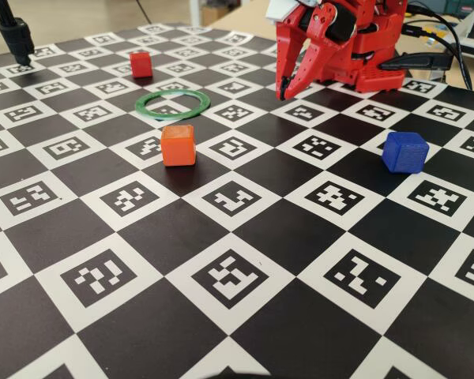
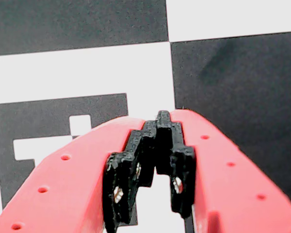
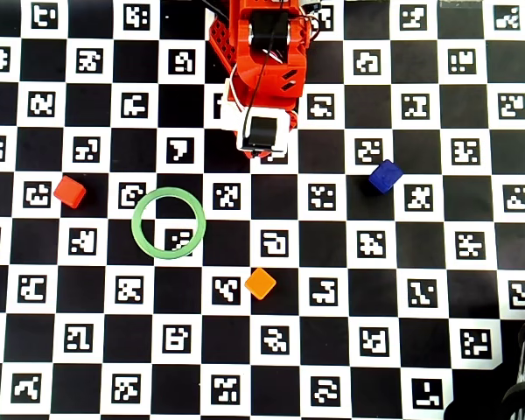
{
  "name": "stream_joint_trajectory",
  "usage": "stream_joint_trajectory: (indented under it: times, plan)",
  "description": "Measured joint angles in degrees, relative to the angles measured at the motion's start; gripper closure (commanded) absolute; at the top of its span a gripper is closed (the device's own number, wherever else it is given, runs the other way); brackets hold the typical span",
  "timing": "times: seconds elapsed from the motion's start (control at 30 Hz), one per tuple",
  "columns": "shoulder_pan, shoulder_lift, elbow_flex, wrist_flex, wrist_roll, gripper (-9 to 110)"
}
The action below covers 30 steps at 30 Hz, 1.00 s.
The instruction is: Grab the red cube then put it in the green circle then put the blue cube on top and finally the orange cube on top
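We see the red two-finger gripper [image 1: 283, 93] with its black-tipped fingers [image 2: 162, 127] pressed together and holding nothing, hanging just above the checkered marker-pattern board [image 1: 245, 316] close to the arm's base. In the overhead view the thin flat green ring [image 3: 168, 223] lies empty, with the small matte red cube [image 3: 69, 191] to its left, the small bright orange cube [image 3: 260, 283] below and right of it, and the small deep-blue cube [image 3: 385, 175] well apart on the right. All three cubes sit on the board, none touching the ring or each other.
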Motion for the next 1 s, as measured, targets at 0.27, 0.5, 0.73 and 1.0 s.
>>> stream_joint_trajectory:
  times: [0.27, 0.5, 0.73, 1.0]
  plan:
    - [0.0, 0.0, 0.0, 0.0, 0.0, 107]
    - [1.3, 0.0, 0.0, 0.0, -0.2, 107]
    - [1.5, 0.0, 0.0, 0.0, -0.2, 107]
    - [0.6, -0.5, 0.0, 0.0, 5.9, 107]
